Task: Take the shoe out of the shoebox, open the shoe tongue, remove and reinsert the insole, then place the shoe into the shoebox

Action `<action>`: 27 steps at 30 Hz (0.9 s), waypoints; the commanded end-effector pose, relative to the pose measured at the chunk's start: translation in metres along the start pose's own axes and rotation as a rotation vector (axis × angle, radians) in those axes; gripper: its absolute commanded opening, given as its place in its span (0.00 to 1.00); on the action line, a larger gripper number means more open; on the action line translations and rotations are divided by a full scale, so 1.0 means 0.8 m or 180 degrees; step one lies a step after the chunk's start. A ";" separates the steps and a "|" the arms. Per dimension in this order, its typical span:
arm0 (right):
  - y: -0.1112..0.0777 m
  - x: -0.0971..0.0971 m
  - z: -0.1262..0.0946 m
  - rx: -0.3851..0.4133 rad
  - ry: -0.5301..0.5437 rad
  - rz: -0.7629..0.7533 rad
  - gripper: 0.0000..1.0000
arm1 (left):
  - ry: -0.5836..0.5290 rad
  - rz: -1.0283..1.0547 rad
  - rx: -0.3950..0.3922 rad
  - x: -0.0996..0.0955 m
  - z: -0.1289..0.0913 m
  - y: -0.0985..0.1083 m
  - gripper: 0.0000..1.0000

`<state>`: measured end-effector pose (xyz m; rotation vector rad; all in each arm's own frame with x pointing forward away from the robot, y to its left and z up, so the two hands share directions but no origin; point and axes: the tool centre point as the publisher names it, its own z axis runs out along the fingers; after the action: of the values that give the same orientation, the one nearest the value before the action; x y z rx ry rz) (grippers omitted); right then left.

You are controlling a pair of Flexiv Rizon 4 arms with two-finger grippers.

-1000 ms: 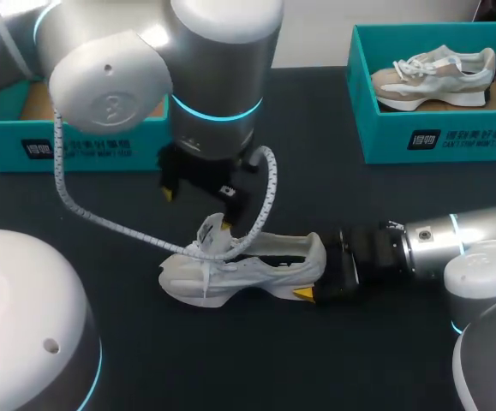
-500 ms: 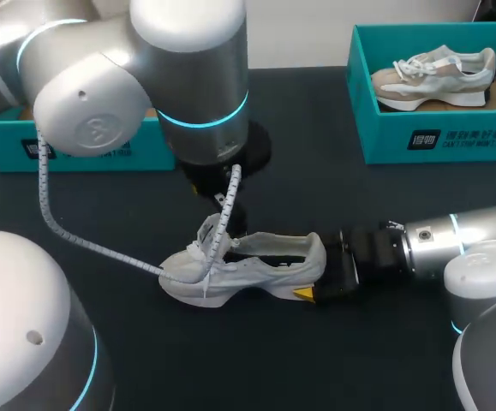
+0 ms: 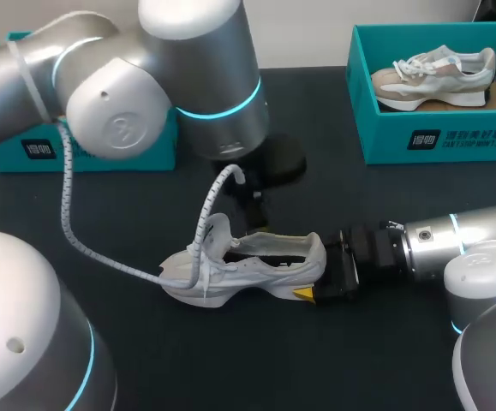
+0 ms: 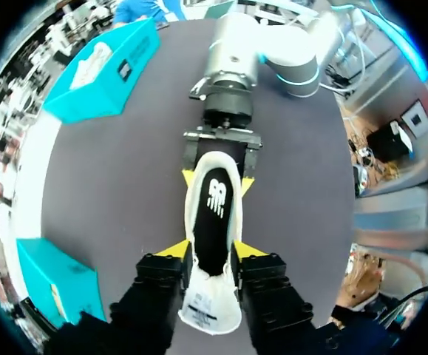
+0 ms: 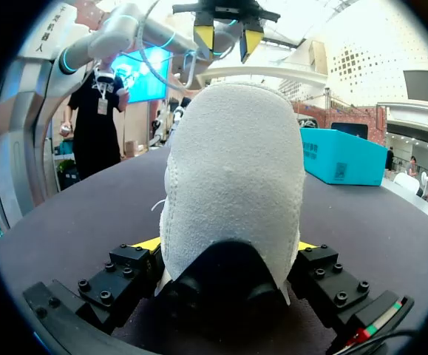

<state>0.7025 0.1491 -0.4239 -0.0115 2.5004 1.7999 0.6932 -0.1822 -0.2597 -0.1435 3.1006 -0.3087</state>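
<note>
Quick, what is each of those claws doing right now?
Left gripper: above the shoe, at its tongue; partly open; whether it is closing cannot be told.
Right gripper: closed on the shoe's heel.

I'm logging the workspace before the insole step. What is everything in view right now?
white lace-up shoe: 1, white, on its sole mid-table
black insole: 1, black, inside that shoe
left teal cardboard shoebox: 1, teal, far left, partly behind the left arm
right teal cardboard shoebox: 1, teal, far right
beige-and-white sneaker: 1, inside the right shoebox
black table: 1, black, under everything
left gripper: 1, yellow-tipped, open above the shoe's tongue
right gripper: 1, yellow-tipped, shut on the shoe's heel
</note>
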 end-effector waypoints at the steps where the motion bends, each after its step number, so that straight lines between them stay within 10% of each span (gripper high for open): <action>1: -0.004 -0.002 0.007 0.0009 -0.0007 0.0001 0.00 | 0.0563 0.0507 0.0108 -0.006 0.039 -0.016 0.00; 27: -0.004 -0.002 0.007 0.0009 -0.0007 0.0001 0.00 | 0.0808 0.0746 -0.0130 0.018 0.145 0.000 0.00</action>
<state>0.7025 0.1491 -0.4239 -0.0117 2.5005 1.8001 0.6814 -0.2088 -0.3663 0.2781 3.3246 -0.2612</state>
